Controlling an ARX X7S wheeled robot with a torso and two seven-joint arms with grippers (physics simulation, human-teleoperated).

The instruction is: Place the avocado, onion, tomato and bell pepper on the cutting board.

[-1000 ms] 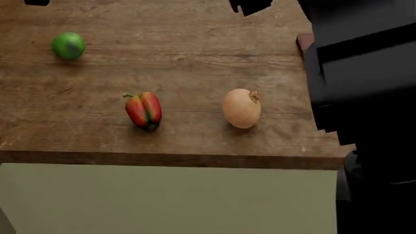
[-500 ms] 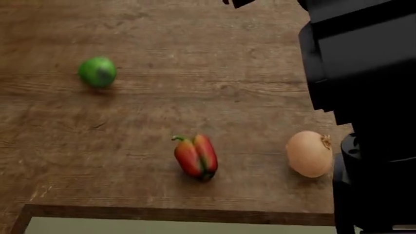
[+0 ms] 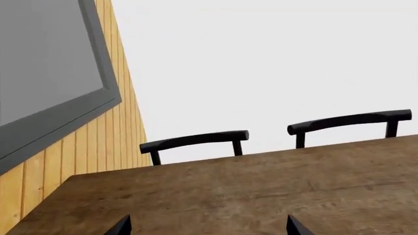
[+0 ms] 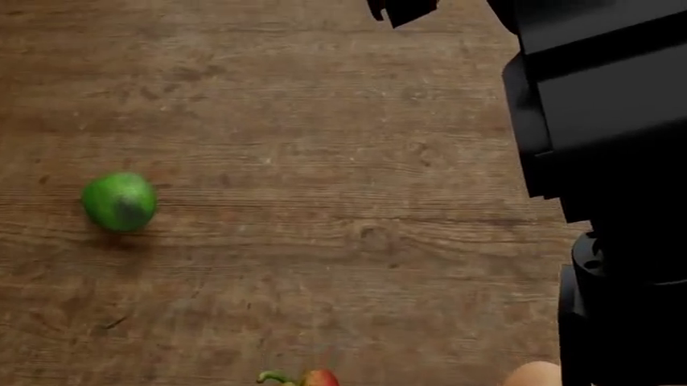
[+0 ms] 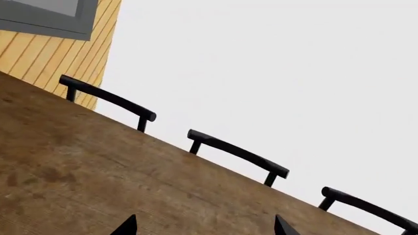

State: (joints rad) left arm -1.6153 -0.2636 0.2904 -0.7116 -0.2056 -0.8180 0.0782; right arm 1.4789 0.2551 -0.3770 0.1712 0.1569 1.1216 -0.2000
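Observation:
In the head view the bright green avocado lies on the wooden table at the left. At the bottom edge only the top of the bell pepper and a sliver of the onion show. The tomato and the cutting board are out of view. My left gripper is open and empty, with its fingertips wide apart over bare table. My right gripper is also open and empty over bare table. My right arm fills the right side of the head view.
Black chairs stand along the table's far edge in the left wrist view and the right wrist view. A yellow plank wall with a grey window is beyond. A black arm part pokes in at the head view's top.
The head view has shifted farther over the table. The avocado, pepper and onion slid down the picture, the table's front edge left the view, and the pepper and onion are now nearly cut off.

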